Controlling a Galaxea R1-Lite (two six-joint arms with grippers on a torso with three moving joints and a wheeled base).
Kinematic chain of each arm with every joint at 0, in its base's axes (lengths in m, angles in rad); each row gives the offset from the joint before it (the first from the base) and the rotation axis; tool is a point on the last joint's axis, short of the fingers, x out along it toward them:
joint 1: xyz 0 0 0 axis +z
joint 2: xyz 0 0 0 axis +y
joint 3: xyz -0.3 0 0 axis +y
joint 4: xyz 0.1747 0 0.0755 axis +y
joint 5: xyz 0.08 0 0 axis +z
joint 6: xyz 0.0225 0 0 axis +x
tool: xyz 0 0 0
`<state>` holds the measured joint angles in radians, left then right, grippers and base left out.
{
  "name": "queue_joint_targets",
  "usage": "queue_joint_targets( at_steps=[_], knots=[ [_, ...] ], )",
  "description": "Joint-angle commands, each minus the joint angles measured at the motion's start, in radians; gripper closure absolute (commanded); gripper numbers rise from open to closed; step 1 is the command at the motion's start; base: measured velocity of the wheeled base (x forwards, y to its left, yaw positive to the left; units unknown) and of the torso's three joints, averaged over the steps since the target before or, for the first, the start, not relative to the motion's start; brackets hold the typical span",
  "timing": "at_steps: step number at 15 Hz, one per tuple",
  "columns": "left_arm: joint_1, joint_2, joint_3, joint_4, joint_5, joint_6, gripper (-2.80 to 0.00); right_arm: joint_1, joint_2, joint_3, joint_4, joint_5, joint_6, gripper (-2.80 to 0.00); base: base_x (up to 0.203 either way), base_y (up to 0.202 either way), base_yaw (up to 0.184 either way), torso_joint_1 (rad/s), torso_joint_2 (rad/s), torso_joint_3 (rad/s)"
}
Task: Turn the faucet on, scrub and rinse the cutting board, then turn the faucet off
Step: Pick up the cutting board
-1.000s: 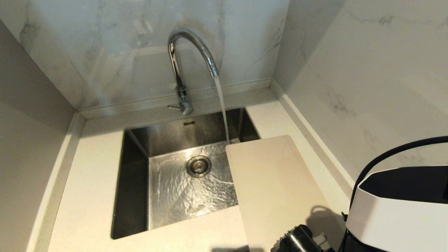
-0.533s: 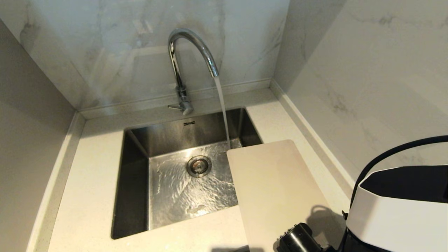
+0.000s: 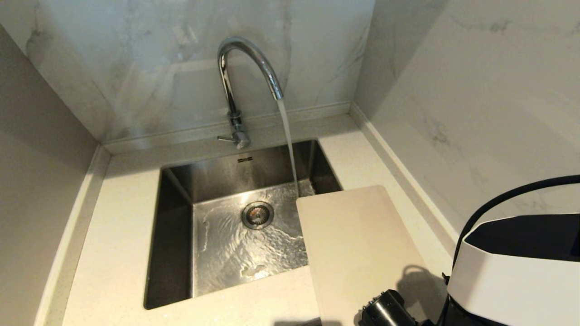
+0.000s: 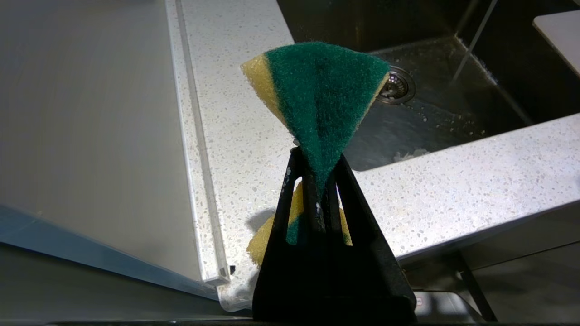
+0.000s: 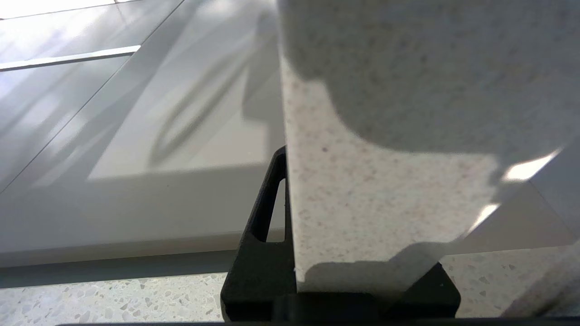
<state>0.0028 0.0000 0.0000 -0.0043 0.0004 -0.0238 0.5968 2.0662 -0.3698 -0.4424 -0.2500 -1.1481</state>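
Note:
Water runs from the chrome faucet point(image 3: 247, 68) into the steel sink point(image 3: 174, 253); its thin lever point(image 3: 225, 138) points left. The cream cutting board point(image 3: 358, 244) lies along the sink's right side, its far end over the basin just beside the stream. At the board's near end sits my right gripper point(image 5: 326, 190), shut on the cutting board point(image 5: 385, 113); one black finger point(image 5: 267, 203) presses its face and the other is hidden behind it. My left gripper point(image 4: 317, 156) hangs over the counter's front left, shut on a green and yellow sponge point(image 4: 326, 86).
Marble walls close in the speckled counter point(image 3: 118, 253) at the back and right, a plain grey panel on the left. The drain point(image 3: 257, 214) lies in the wet basin floor. A white and black part of my own body point(image 3: 516, 271) fills the lower right corner.
The cutting board's far end has slid back toward me, away from the water stream. Neither arm nor the faucet has visibly moved.

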Motion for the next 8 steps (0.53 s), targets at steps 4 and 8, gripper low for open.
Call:
queue_joint_targets(
  at_steps=[4,8],
  knots=[
    [-0.001,0.002,0.003,0.000,0.001,-0.001,0.00,0.003,-0.117,0.010,0.002,-0.003,-0.064,0.00,0.000,0.000,0.000,0.000,0.00,0.000],
    [0.000,0.002,0.003,0.000,0.001,-0.001,0.00,0.003,-0.257,0.015,0.034,-0.012,-0.117,0.00,0.000,0.000,0.000,0.000,0.00,0.000]
  ],
)
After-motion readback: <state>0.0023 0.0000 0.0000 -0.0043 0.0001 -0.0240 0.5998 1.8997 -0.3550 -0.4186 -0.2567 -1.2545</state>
